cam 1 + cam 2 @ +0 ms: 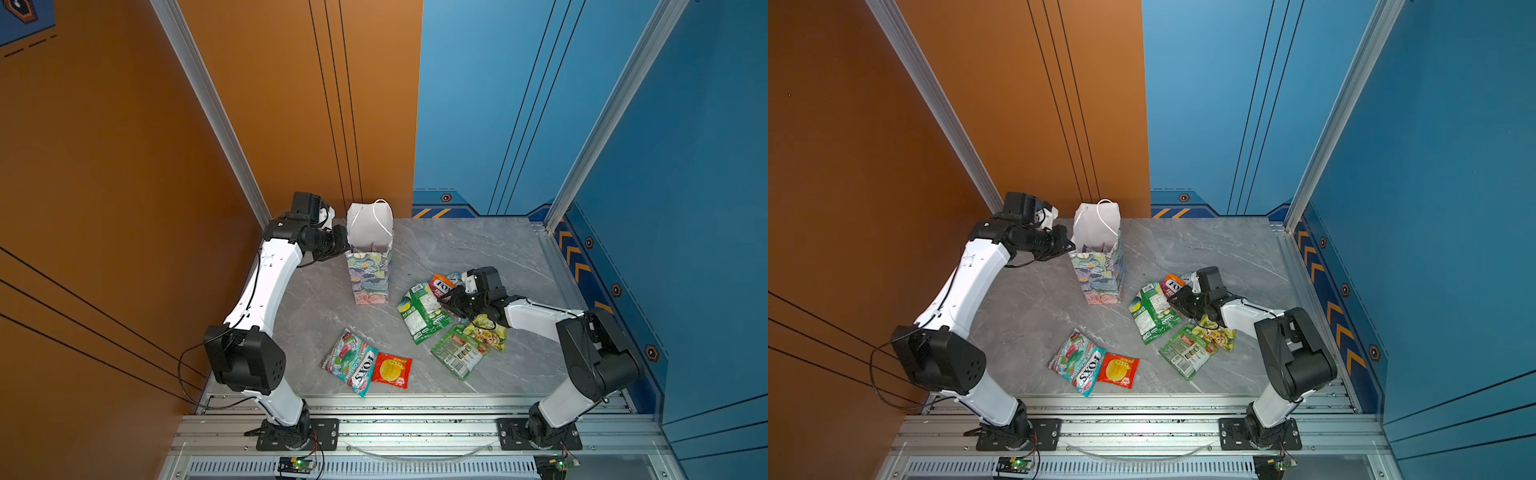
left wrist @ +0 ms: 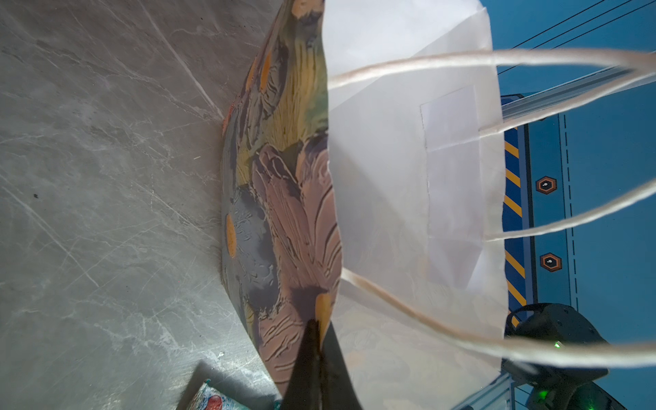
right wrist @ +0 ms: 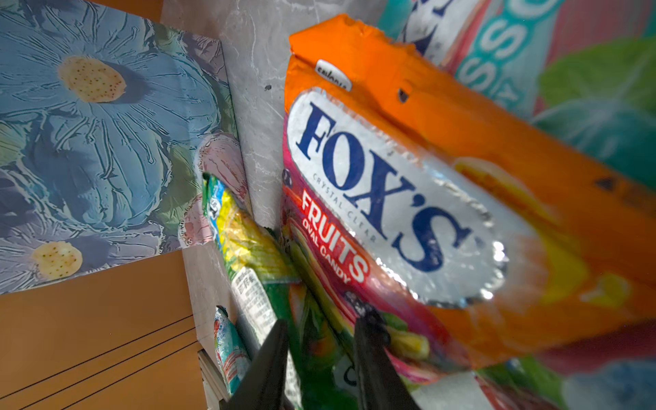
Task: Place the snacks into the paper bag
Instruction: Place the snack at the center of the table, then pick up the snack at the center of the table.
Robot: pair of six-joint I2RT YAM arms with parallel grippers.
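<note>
The paper bag [image 1: 370,266] stands upright at the back left, its white inside showing. My left gripper [image 2: 319,340] is shut on the bag's near rim. Right of centre lies a pile of snacks: an orange FOX'S bag [image 3: 408,177], a green pouch [image 1: 422,311], a second green pouch [image 1: 457,351] and a yellow pouch [image 1: 488,332]. My right gripper [image 3: 321,355] is low over this pile, open. One finger lies against the orange bag's lower edge, and the green pouch shows in the gap. A teal FOX'S bag [image 1: 349,368] and a red-yellow sachet [image 1: 391,370] lie near the front.
The grey marble table [image 1: 457,249] ends at an aluminium rail [image 1: 415,405] in front, where both arm bases are mounted. Orange and blue walls close in the left, back and right. Another teal packet [image 3: 514,53] lies behind the orange bag.
</note>
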